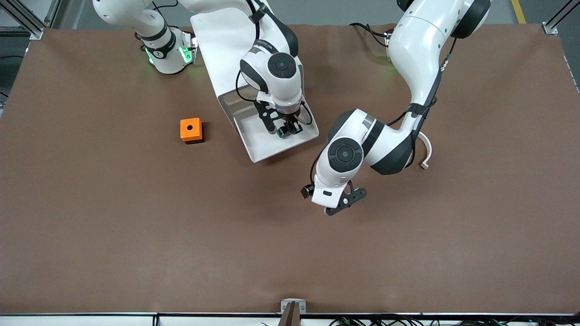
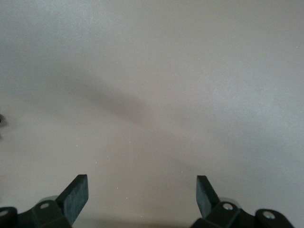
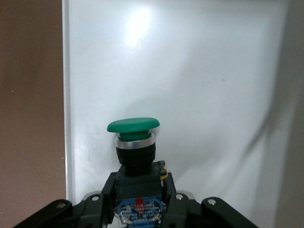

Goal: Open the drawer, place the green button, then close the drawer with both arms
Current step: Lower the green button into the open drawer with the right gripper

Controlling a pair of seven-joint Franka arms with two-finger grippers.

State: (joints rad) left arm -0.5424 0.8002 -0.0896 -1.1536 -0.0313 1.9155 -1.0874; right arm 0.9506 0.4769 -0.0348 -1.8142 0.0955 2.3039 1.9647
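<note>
The drawer stands pulled out of the white cabinet, its lowest front toward the front camera. My right gripper hangs over the drawer's floor, shut on the button. The button's green cap points away from the wrist, and the black fingers clamp its black-and-blue body. In the front view the button shows as a green spot under the right hand. My left gripper is open over bare table, nearer the front camera than the drawer. Nothing lies between its fingertips.
An orange box with a round hole sits on the brown table beside the drawer, toward the right arm's end. The drawer's side rim runs close beside the button. The left wrist view shows mostly bare table.
</note>
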